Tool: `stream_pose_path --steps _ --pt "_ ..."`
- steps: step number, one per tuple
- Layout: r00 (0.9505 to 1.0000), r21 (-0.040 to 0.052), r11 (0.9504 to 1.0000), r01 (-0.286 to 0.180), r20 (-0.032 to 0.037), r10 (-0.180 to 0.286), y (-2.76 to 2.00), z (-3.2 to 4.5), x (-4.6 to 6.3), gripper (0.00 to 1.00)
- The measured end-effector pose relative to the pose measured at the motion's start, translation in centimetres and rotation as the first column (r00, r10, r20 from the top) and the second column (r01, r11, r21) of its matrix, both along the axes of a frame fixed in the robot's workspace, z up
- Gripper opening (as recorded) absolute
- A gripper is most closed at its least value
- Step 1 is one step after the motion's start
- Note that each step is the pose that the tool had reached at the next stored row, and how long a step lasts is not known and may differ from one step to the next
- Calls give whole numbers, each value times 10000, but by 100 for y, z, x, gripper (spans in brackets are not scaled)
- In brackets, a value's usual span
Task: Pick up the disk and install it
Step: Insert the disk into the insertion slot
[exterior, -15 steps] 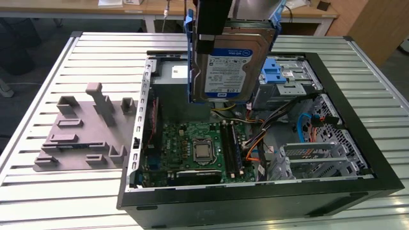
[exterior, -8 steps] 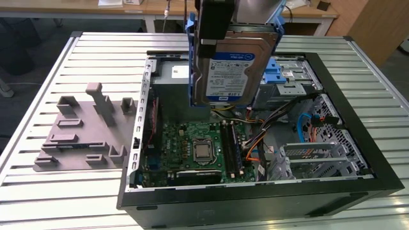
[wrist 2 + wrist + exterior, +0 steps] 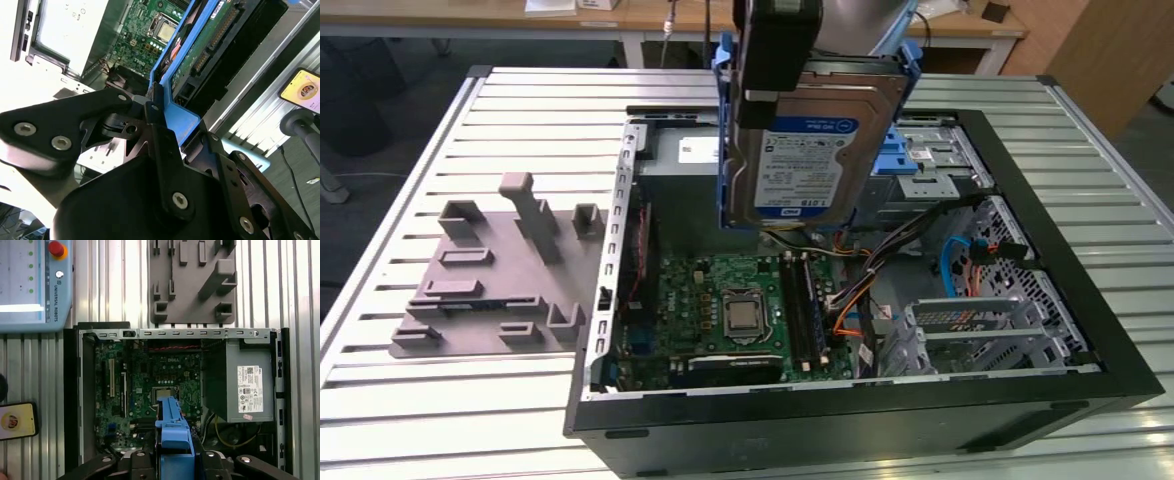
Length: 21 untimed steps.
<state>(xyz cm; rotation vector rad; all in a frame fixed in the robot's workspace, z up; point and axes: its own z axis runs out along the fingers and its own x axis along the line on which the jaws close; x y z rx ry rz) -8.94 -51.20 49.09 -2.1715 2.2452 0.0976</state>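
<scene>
1. The disk [image 3: 811, 150] hangs upright in the air over the open computer case [image 3: 854, 425]. Its white and blue label faces the exterior camera, and its blue bracket [image 3: 723, 120] runs along its edges. In the exterior view it sits at about twelve o'clock from the motherboard [image 3: 720, 300], clear of everything inside the case
2. The gripper [image 3: 767, 85] is clamped on the disk. In the second wrist view its black fingers [image 3: 165, 160] pinch the end of the blue bracket, and the disk's green circuit-board side and connector row stretch away from them
3. In the first wrist view the bracket's blue end sits over the motherboard, near the processor socket [image 3: 165, 392]
4. The motherboard lies flat on the case floor, with the socket near its middle and coloured cables [image 3: 854, 300] at about three o'clock from it in the exterior view
5. A grey metal box [image 3: 245, 385] with a white sticker sits inside the case, just beside the motherboard
6. A silver cage [image 3: 934, 165] with a blue latch stands in the case at about three o'clock from the disk in the exterior view
7. A grey fixture plate [image 3: 487, 285] with raised blocks lies on the slatted table [image 3: 440, 420] — at nine o'clock from the case and just beside it
8. A phone [image 3: 17, 420] with a lit screen and a teach pendant [image 3: 35, 285] with a red button lie on the table outside the case
</scene>
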Motion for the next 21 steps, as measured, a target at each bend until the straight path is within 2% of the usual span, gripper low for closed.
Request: stream_pose_path --steps 6,11,14,18,21 --pt "10000 -1 10000 0 -1 0 -22 -7 92 36" --pt "10000 -1 10000 0 -1 0 -55 -15 122 36" --pt "10000 0 10000 0 0 0 -104 -17 127 36" --pt "10000 -1 10000 0 0 0 -197 -23 132 36" --pt "10000 -1 10000 0 -1 0 -240 -30 152 36"
